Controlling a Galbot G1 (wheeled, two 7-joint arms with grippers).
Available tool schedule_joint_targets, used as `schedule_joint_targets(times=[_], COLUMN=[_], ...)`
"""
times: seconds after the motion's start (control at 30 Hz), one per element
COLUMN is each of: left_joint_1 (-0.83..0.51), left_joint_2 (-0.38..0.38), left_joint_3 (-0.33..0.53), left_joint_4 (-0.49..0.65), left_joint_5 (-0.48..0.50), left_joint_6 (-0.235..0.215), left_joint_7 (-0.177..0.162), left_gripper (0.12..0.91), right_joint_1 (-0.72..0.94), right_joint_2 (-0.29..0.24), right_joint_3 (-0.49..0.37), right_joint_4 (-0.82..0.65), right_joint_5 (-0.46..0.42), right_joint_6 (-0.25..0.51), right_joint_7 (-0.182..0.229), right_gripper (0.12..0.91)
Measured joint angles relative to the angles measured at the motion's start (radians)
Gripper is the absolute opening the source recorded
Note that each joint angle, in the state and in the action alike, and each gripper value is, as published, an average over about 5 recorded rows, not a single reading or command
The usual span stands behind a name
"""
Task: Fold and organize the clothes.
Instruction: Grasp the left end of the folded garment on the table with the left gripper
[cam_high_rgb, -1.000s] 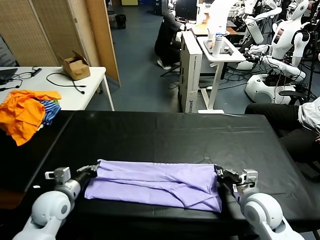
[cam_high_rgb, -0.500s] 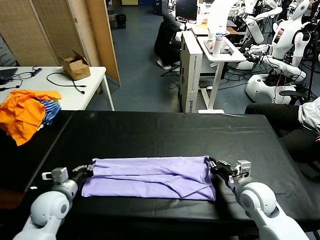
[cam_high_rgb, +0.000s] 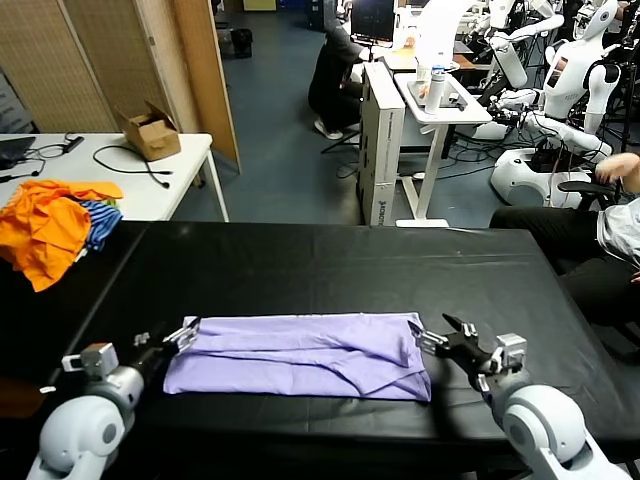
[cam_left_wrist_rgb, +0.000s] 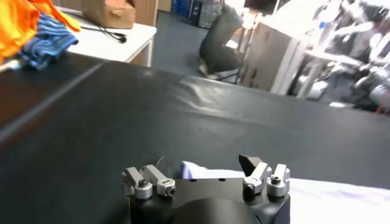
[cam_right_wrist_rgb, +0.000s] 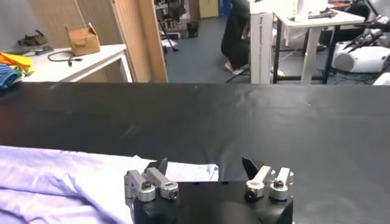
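Observation:
The lavender T-shirt (cam_high_rgb: 300, 355) lies folded into a long flat band on the black table (cam_high_rgb: 330, 270), near its front edge. My left gripper (cam_high_rgb: 178, 335) is open at the shirt's left end, holding nothing. My right gripper (cam_high_rgb: 440, 335) is open just off the shirt's right end, also empty. In the left wrist view the shirt's pale corner (cam_left_wrist_rgb: 201, 171) shows just past my open left gripper (cam_left_wrist_rgb: 204, 164). In the right wrist view the shirt (cam_right_wrist_rgb: 73, 179) spreads out beside and just beyond my open right gripper (cam_right_wrist_rgb: 204, 165), with a small purple mark at its corner.
A heap of orange and blue-striped garments (cam_high_rgb: 55, 225) lies at the table's far left. A white side table (cam_high_rgb: 120, 170) with a cardboard box and cables stands behind it. A seated person's arm (cam_high_rgb: 610, 235) is at the right edge.
Both grippers have let go of the shirt's ends and opened, drawing back a little toward me. The shirt was laid down farther from the front edge and now lies still and flat.

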Motion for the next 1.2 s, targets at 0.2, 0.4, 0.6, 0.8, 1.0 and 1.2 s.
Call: schedule_joint_targets(times=[0.2,0.4,0.6,0.8,1.0,1.2], left_joint_1=[0.025,0.026,0.025,0.028,0.029,0.040], left_joint_2=[-0.033,-0.057,-0.075,-0.082,-0.084,-0.054], left_joint_3=[-0.018,-0.004,0.009,0.009,0.014,0.001], left_joint_4=[0.013,0.024,0.036,0.041,0.036,0.017], left_joint_5=[-0.003,0.022,0.049,0.037,0.060,0.186], left_joint_6=[-0.010,-0.015,-0.024,-0.022,-0.019,-0.042], left_joint_7=[0.002,0.002,0.003,0.005,0.004,0.001], left_gripper=[0.907,0.892,0.674,0.399,0.194,0.180], right_joint_1=[-0.005,-0.013,-0.010,-0.004,-0.003,-0.015], right_joint_2=[0.004,0.011,0.013,0.013,0.016,0.026], right_joint_3=[-0.002,-0.003,-0.004,-0.008,-0.010,-0.005], right_joint_4=[0.008,0.015,0.018,0.014,0.013,0.017], right_joint_5=[-0.002,-0.006,-0.008,-0.014,-0.021,-0.035], right_joint_6=[0.000,0.000,0.000,0.000,0.001,0.008], right_joint_7=[0.001,0.001,0.002,-0.001,-0.002,-0.002], right_gripper=[0.907,0.907,0.907,0.907,0.907,0.907])
